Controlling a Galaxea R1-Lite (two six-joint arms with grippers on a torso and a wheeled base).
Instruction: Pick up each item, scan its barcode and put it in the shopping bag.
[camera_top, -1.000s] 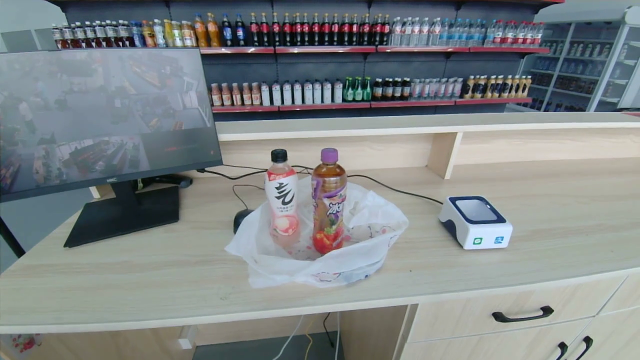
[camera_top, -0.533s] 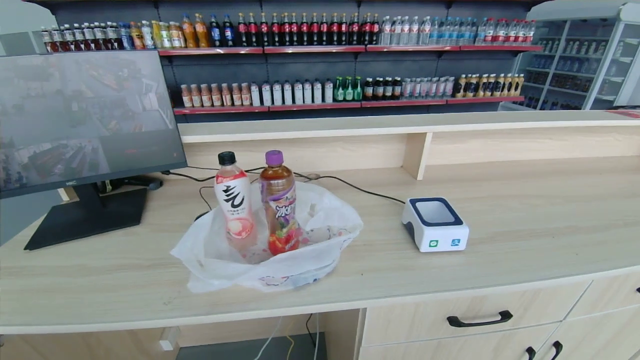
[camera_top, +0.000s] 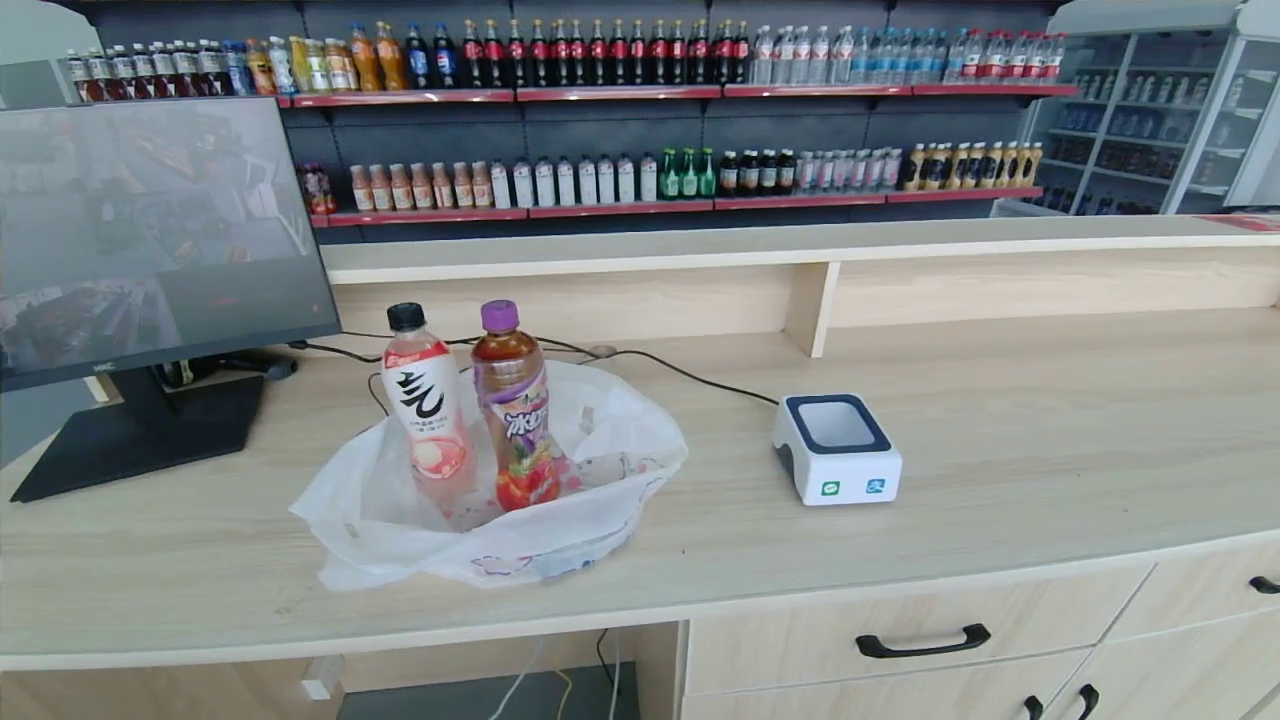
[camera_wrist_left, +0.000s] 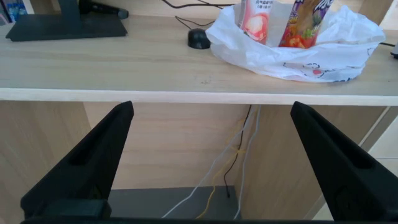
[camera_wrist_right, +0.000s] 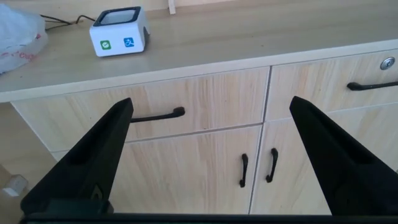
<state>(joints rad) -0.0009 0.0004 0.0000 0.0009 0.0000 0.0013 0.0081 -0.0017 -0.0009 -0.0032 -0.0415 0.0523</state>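
Two bottles stand upright inside a white shopping bag on the wooden counter: a pink drink with a black cap and a brown tea with a purple cap. A white barcode scanner with a dark-rimmed window sits to their right. My left gripper is open and empty, low in front of the counter edge, below the bag. My right gripper is open and empty too, facing the drawer fronts, with the scanner up on the counter beyond it.
A monitor on a black stand fills the counter's left end. A black mouse lies beside the bag, and cables run behind it. Drawers with black handles are under the counter. A raised ledge borders the back.
I have moved right along the counter, so the whole picture has slid left. The bottles, bag and scanner keep their places relative to each other.
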